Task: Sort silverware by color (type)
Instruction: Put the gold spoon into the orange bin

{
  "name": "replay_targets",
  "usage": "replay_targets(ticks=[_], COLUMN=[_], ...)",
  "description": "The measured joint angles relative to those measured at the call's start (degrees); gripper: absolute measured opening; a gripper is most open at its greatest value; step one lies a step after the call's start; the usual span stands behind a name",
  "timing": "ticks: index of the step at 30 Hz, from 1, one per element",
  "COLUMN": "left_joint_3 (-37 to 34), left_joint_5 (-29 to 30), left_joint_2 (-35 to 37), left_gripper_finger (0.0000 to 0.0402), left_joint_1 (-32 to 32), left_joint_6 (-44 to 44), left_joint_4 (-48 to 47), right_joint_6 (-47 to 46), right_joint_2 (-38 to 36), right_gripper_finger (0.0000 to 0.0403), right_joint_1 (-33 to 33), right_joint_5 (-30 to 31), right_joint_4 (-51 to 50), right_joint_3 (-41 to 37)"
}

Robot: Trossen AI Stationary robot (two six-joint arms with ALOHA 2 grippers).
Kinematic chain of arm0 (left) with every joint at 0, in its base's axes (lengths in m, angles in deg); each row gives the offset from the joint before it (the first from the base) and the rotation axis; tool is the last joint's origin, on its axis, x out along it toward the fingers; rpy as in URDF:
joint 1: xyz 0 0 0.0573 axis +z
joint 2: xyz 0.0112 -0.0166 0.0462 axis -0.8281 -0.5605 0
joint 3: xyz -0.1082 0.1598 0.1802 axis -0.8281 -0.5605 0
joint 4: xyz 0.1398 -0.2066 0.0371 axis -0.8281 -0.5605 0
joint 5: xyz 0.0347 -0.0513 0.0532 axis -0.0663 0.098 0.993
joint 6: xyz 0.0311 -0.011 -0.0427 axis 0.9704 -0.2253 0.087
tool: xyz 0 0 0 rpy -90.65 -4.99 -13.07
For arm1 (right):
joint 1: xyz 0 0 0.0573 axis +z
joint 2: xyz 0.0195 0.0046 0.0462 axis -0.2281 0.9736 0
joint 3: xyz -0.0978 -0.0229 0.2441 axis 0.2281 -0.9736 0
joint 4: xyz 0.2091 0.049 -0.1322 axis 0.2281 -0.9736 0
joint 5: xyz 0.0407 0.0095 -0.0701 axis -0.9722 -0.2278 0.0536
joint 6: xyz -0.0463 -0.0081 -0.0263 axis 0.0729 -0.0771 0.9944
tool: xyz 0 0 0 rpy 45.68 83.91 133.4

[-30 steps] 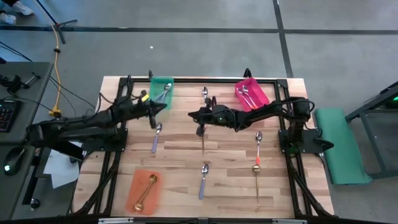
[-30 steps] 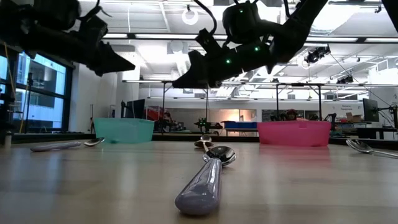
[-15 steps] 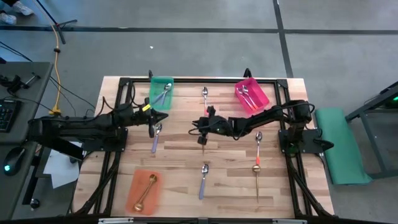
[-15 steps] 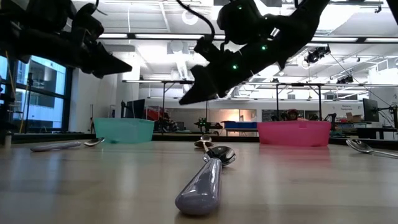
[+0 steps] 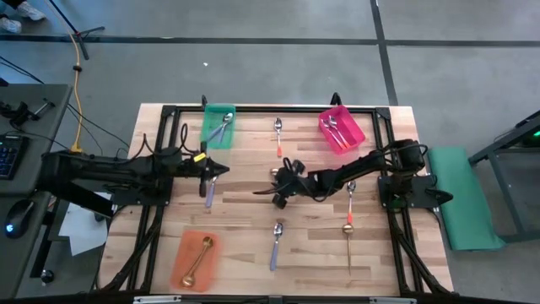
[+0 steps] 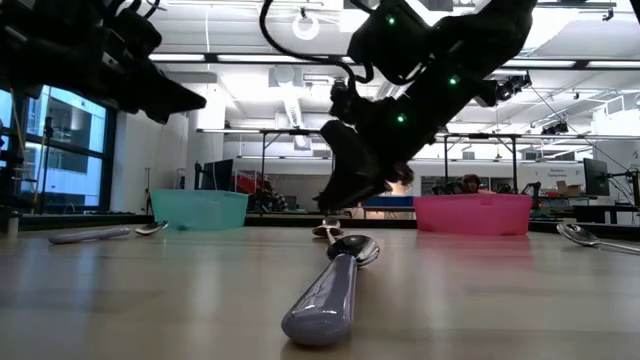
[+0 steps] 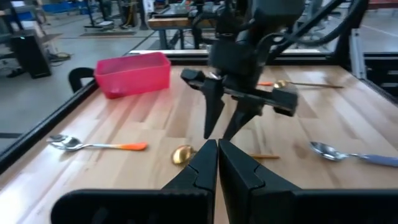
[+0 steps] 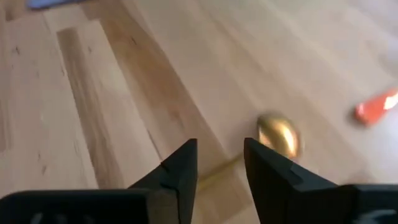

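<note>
High view is showing a pale wooden table (image 5: 245, 211) standing on grey concrete floor (image 5: 253, 67), with green (image 5: 218, 125), pink (image 5: 341, 128) and orange (image 5: 195, 259) bins on it. The right gripper (image 5: 279, 193) is hanging spread apart over a gold spoon (image 7: 184, 154) mid-table, its fingers (image 8: 180, 168) straddling the handle, gripping nothing. The left gripper (image 5: 213, 171) is staying clenched, empty, above a lavender-handled spoon (image 5: 210, 191).

Green bin (image 5: 218, 126), pink bin (image 5: 341, 128), orange bin (image 5: 196, 259) on table (image 5: 245, 211).
</note>
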State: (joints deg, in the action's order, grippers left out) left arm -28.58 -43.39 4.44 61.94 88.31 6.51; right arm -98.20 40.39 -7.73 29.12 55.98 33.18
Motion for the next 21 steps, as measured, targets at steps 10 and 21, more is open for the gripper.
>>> replay_targets(ticks=[10, 21], left_joint_3=[0.0, 0.0], left_joint_5=[0.21, 1.7], left_joint_2=[-0.02, -0.02], left_gripper_finger=[0.0005, 0.0005], left_joint_1=[-2.98, -3.97], left_joint_6=[-0.14, -0.73], left_joint_4=[0.02, -2.07], right_joint_6=[-14.02, -15.1], right_joint_2=[0.0, 0.0], right_gripper_finger=[0.0119, 0.0119], right_joint_1=[-1.19, -1.68], right_joint_5=[-0.03, 1.18], right_joint_4=[-2.11, -2.94], right_joint_3=[0.0, 0.0])
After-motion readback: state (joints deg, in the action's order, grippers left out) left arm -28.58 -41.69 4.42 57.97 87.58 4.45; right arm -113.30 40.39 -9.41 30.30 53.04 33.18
